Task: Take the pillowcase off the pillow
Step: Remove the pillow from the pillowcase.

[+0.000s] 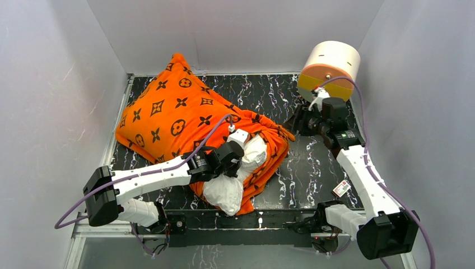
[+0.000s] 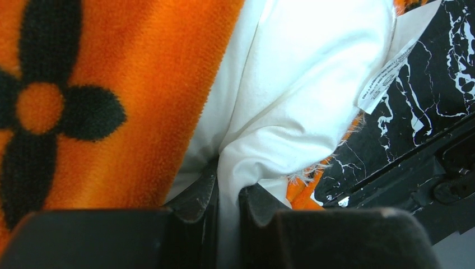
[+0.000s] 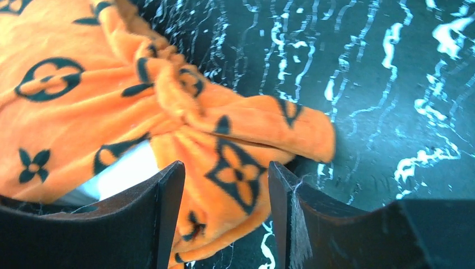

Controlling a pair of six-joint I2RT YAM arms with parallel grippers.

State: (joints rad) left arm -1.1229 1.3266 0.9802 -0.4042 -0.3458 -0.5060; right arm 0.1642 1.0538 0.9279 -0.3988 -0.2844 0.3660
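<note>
Left gripper pinches a fold of the white pillow poking from the orange pillowcase — right gripper stands wide just short of its bunched edge.

Left end effector pinched tight — right end effector spread wide, arm outstretched

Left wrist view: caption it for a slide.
Left gripper pinches a fold of white pillow beside the orange pillowcase.
</note>
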